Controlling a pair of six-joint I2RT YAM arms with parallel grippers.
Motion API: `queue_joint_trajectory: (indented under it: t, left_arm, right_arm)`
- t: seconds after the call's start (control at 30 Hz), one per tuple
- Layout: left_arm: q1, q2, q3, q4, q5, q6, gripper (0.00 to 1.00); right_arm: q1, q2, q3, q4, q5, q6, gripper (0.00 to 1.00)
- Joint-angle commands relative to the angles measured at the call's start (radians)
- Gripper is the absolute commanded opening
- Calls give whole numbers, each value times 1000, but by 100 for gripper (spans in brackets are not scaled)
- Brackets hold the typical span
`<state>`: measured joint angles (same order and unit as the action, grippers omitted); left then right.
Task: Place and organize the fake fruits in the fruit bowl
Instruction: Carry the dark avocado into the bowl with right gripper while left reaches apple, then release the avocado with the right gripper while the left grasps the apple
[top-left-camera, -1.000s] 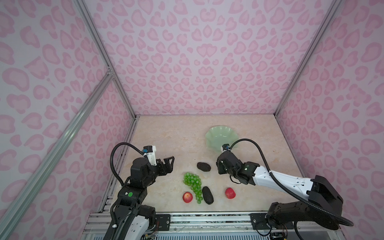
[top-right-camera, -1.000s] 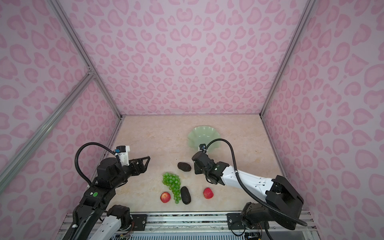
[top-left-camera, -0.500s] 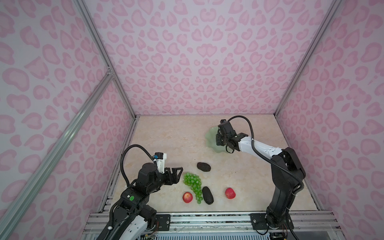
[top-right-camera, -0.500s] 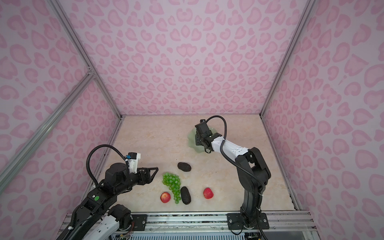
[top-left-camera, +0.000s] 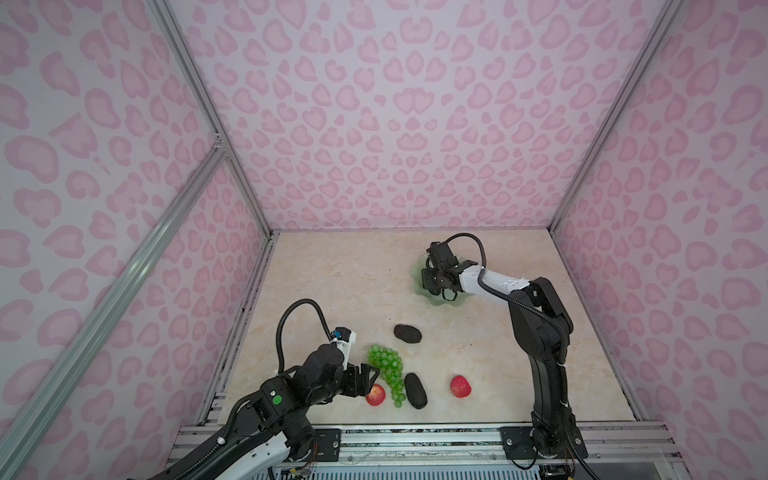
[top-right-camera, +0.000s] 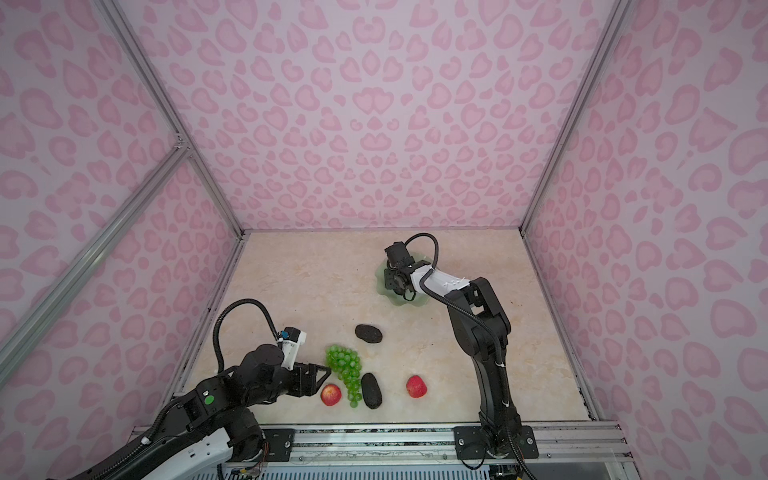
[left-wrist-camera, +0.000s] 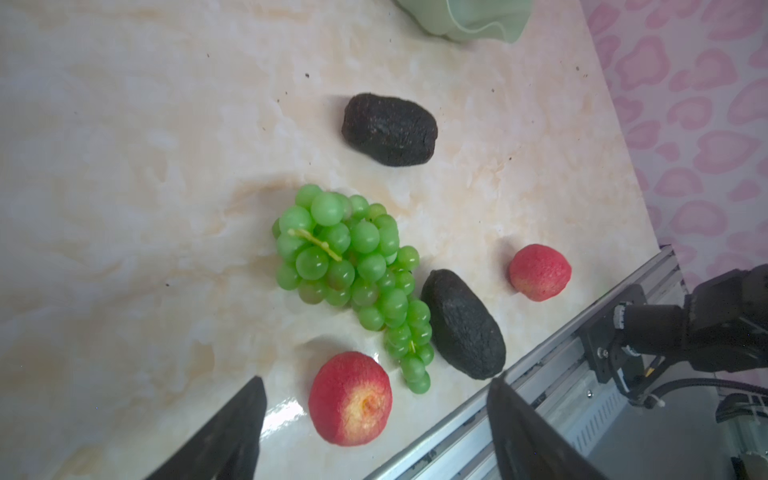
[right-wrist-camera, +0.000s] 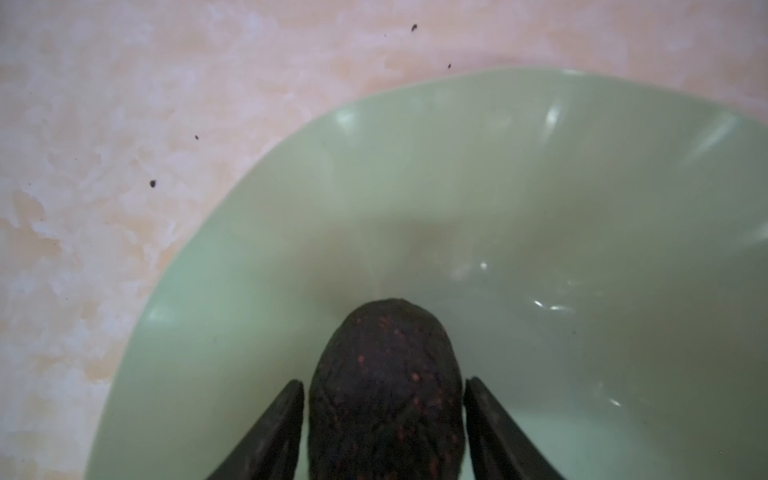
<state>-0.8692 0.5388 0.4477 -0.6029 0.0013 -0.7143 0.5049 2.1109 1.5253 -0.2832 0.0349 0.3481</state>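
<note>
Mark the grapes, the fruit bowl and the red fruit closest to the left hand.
green grapes (left-wrist-camera: 345, 266): left wrist view, middle of the bunch.
fruit bowl (right-wrist-camera: 540, 187): right wrist view, bare inner wall.
red fruit (top-left-camera: 375, 395): in a top view, centre of its skin.

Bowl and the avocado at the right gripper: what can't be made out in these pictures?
Right wrist view: the avocado's gripper-side end is cut off by the frame edge; whether the fingers grip it or just flank it is unclear.
Both top views: the right gripper and its arm cover the bowl's middle, hiding the avocado.
Left wrist view: the bowl is mostly cut off by the edge.
</note>
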Motion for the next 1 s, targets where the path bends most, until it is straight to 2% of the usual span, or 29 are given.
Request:
queue_joint_trajectory:
  t: [0.0, 0.17, 0.27, 0.53, 0.7, 0.97]
  left_arm:
    - [-71, 20, -27, 4, -74, -80, 84]
    - [-166, 86, -41, 22, -113, -115, 83]
    - [-194, 126, -50, 36, -122, -123, 81]
    - [-206, 213, -87, 93, -104, -130, 72]
    - [-208, 239, -110, 139, -104, -128, 68]
    - [-207, 278, -110, 181, -113, -111, 50]
  right_arm:
    - [-17, -27, -16, 20, -29, 3, 73]
    - [-31, -116, -31, 33, -23, 1, 81]
    - [-37, -197, -99, 51, -12, 0, 83]
    - [-45, -426, -243, 90, 26, 9, 87]
    - [-58, -512, -306, 101, 54, 9, 87]
    - [-86, -567, -382, 126, 51, 29, 87]
